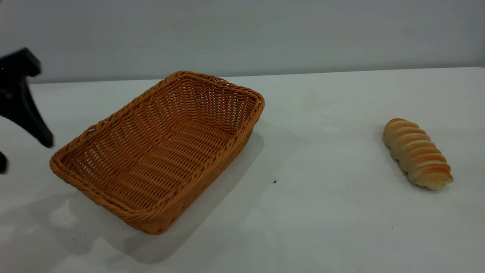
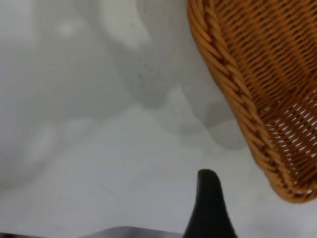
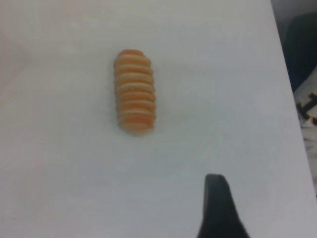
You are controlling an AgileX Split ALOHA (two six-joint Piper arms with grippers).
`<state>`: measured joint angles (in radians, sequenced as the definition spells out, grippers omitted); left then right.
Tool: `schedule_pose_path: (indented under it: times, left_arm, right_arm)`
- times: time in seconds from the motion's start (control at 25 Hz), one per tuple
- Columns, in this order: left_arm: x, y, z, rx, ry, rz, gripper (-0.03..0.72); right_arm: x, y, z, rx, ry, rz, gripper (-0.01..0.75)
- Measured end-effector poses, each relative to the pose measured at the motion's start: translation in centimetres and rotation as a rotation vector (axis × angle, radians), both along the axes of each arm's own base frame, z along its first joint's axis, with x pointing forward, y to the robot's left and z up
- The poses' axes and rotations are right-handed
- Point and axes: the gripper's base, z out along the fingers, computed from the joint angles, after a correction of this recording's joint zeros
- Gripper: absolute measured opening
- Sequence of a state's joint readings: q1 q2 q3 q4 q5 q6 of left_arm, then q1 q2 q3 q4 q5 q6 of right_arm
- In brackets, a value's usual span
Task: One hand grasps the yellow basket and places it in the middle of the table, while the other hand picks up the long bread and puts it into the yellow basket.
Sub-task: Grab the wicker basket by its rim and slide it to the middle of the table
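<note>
The yellow basket [image 1: 159, 151] sits empty on the white bench [image 1: 322, 212] toward its left edge. The left pincer [image 1: 19, 144] hovers just beside it, fingers spread apart. The long bread [image 1: 416, 152] lies near the right edge; the right pincer [image 3: 220, 208] is open.

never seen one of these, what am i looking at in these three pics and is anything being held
This is a two-armed table robot. The wide picture comes from a camera looking out over the table from the robot's side. The black shape at its left edge is the left gripper, the pincer that grasps things; its fingers are spread open and hold nothing. It hovers just beside the yellow basket, an empty wicker tray on the white table. The long bread lies alone at the right.

The other two pictures come from cameras on each arm's wrist. One looks down at the basket's braided rim, past one black finger. The other looks down at the bread, with one finger of the right gripper in view. Nothing is held.
</note>
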<state>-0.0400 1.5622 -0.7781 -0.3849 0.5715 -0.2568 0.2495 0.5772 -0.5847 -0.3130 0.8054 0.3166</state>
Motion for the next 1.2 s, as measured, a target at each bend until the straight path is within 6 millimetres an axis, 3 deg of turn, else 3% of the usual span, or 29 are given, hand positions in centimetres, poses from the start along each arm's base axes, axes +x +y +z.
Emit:
schedule_pose_path:
  times: [0.2, 1.2]
  left_arm:
    - [1.0, -0.3, -2.1, -0.042, 0.043, 0.07, 0.594]
    - [3.6, -1.5, -7.8, -0.056, 0.052, 0.209, 0.594]
  right_arm:
    - [0.0, 0.1, 0.0, 0.016, -0.002, 0.003, 0.517]
    - [0.0, 0.6, 0.0, 0.009, -0.005, 0.051, 0.517]
